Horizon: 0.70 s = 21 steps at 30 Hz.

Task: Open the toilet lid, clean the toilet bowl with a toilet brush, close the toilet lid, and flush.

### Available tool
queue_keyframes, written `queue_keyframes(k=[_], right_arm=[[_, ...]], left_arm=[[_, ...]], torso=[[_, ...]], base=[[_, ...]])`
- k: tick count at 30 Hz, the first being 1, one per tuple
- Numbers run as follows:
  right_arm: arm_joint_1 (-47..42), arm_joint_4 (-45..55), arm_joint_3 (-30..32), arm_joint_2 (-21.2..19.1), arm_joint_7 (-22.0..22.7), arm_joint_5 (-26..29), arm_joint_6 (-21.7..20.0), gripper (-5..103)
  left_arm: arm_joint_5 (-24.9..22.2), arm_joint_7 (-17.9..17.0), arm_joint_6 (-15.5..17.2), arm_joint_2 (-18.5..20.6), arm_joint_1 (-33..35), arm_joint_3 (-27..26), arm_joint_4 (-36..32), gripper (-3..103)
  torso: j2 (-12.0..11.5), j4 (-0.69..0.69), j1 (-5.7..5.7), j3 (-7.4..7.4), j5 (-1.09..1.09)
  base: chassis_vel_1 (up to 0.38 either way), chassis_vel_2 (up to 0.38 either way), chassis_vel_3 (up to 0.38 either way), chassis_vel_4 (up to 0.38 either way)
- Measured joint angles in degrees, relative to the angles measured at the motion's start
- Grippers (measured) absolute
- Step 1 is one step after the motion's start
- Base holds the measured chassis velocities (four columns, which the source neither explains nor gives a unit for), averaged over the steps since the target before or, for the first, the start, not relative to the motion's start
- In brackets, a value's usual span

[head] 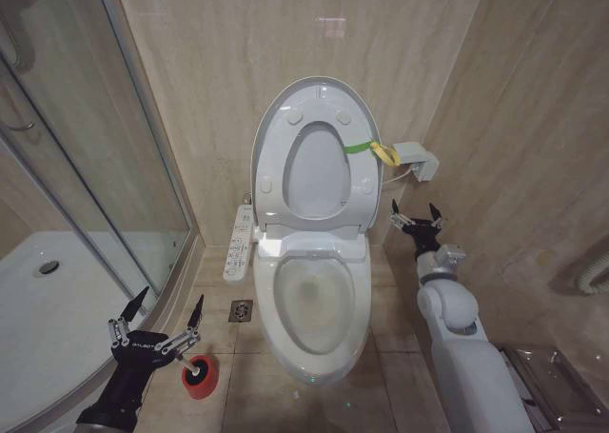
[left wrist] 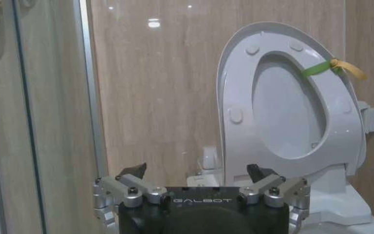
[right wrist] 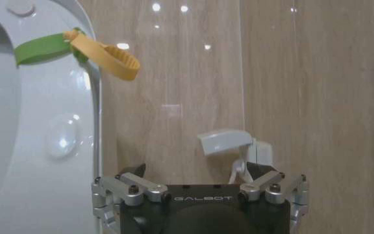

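Observation:
The toilet lid [head: 319,171] stands upright against the back wall, with the seat ring raised in front of it and a yellow-green strap [head: 371,149] on its right edge. Below it the toilet bowl [head: 314,300] lies uncovered. My left gripper [head: 162,319] is open at the lower left, just above a red holder cup [head: 200,376]; I cannot make out the toilet brush. My right gripper [head: 416,216] is open beside the toilet's right side, below the strap. The left wrist view shows the left gripper [left wrist: 196,171] facing the lid [left wrist: 284,112]. The right wrist view shows the right gripper [right wrist: 196,170] under the strap [right wrist: 102,53].
A glass shower enclosure [head: 95,167] and its white tray [head: 48,300] fill the left. A white button panel [head: 240,243] sticks out on the bowl's left, with a floor drain [head: 241,310] beside it. A white wall box [head: 416,159] hangs right of the lid.

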Motion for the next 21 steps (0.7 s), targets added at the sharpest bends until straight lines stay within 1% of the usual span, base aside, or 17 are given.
queue_keyframes(k=[4,11,17,21], right_arm=[[3.27,-1.17,-0.07,-0.87,0.51,-0.38,-0.22,100],[6.18,-2.33,0.17,-1.56,1.31,-1.37,-0.04,100],[8.63,-4.47,0.05,-2.68,1.43,-1.30,0.22,100],[10.79,-5.77,-0.69,-3.35,1.68,-0.38,0.31,100]], left_arm=[[0.00,0.00,0.00,0.00,0.00,0.00,0.00,100],[0.00,0.00,0.00,0.00,0.00,0.00,0.00,100],[0.00,0.00,0.00,0.00,0.00,0.00,0.00,100],[0.00,0.00,0.00,0.00,0.00,0.00,0.00,100]], torso=[[0.00,-0.01,0.00,0.00,0.00],[0.00,0.00,-0.01,0.00,-0.01],[0.00,-0.01,-0.01,0.00,0.00],[0.00,0.01,0.00,0.00,-0.01]], base=[[0.000,0.000,0.000,0.000],[0.000,0.000,0.000,0.000],[0.000,0.000,0.000,0.000],[0.000,0.000,0.000,0.000]])
